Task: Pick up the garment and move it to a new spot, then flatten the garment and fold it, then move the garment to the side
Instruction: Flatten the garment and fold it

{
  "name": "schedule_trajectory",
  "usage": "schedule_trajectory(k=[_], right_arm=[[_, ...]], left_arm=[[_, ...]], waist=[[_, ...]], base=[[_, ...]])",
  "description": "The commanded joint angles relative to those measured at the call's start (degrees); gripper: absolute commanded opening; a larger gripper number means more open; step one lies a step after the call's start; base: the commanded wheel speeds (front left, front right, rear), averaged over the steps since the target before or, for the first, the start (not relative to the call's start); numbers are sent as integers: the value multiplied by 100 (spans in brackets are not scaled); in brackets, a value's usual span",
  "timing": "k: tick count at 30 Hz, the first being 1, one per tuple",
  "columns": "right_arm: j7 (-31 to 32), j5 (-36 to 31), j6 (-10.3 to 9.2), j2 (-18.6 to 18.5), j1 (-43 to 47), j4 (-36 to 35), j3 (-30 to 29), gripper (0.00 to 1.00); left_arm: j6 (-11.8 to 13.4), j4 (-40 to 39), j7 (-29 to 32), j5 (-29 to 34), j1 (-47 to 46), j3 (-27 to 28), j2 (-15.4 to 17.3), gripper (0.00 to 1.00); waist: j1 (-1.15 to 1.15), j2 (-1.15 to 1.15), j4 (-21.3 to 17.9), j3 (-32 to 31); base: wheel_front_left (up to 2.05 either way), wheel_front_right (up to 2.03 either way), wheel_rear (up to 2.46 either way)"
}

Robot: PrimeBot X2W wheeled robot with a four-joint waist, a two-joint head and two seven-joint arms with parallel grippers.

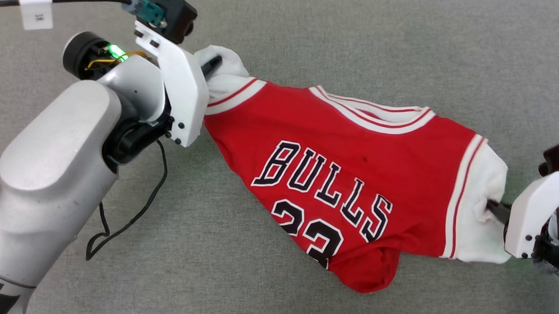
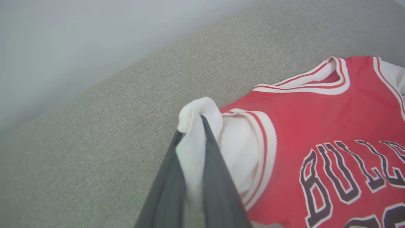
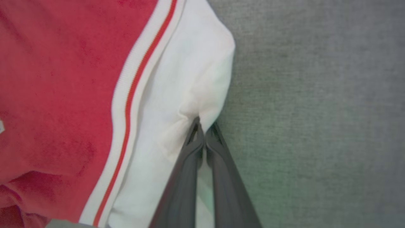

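The garment, a red jersey with white sleeves and black BULLS lettering, lies stretched across the grey cloth surface, its lower part bunched. My left gripper is shut on the white sleeve at the upper left; in the left wrist view the sleeve cloth is pinched between the dark fingers of the left gripper. At the far right, my right gripper is shut on the other white sleeve. The right wrist view shows the right gripper with fingertips together, pinching the sleeve's edge.
A grey fabric surface spreads all around the jersey. A black cable loops below my left forearm. A pale wall rises beyond the surface's far edge in the left wrist view.
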Motion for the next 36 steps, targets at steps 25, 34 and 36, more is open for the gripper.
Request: schedule_trajectory(k=[25,34,36], right_arm=[[-683,-721,-4,-736,-2885,36,627,0],[-1578,-850,-5,-624,-4645,823,905,0],[-1856,-938,-5,-564,-5013,993,896,0]], left_arm=[[888,1281,-1400,370,-971,809,-36,0],[1072,1891,-2335,728,-2174,1098,-108,0],[1098,1981,-2583,810,-2489,1164,-118,0]], waist=[[1,0,-88,-1044],[1,0,-225,-275],[1,0,-253,-34]], base=[[0,0,0],[0,0,0],[0,0,0]])
